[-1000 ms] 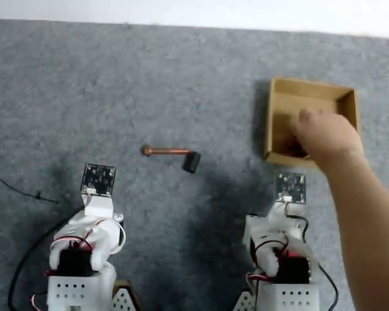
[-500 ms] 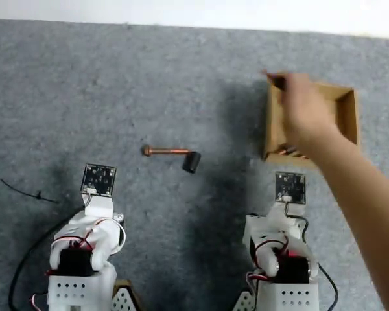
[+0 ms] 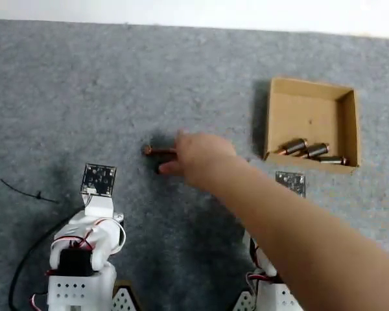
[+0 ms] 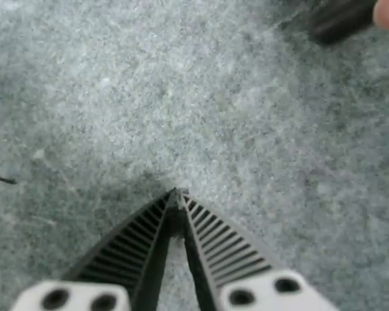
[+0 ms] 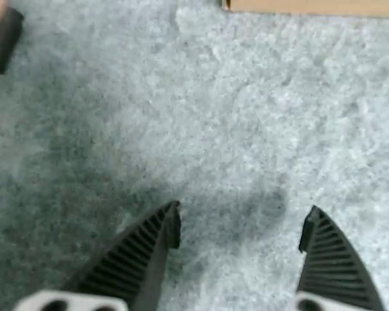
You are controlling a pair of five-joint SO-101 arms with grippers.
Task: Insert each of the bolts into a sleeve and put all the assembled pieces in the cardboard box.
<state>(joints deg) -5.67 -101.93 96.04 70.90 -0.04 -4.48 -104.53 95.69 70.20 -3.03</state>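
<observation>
Both robot sides sit at the near edge: left gripper (image 4: pixel 176 192) pinched closed over grey carpet (image 3: pixel 84 84). A person's hand (image 3: pixel 198 155) covers the loose bolt's (image 3: pixel 159 151) end and touches the black sleeve (image 4: pixel 340 16). Right gripper (image 5: pixel 243 217) spread wide, empty. Three assembled pieces (image 3: pixel 309 150) lie in the cardboard box (image 3: pixel 272 116).

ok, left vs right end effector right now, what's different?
Left end effector is shut, jaws tip to tip; right end effector is open, jaws wide apart. A person's arm crosses over the right arm in the high view; the left arm is uncovered. Shared: both empty, above grey carpet, black sleeve ahead of each.
</observation>
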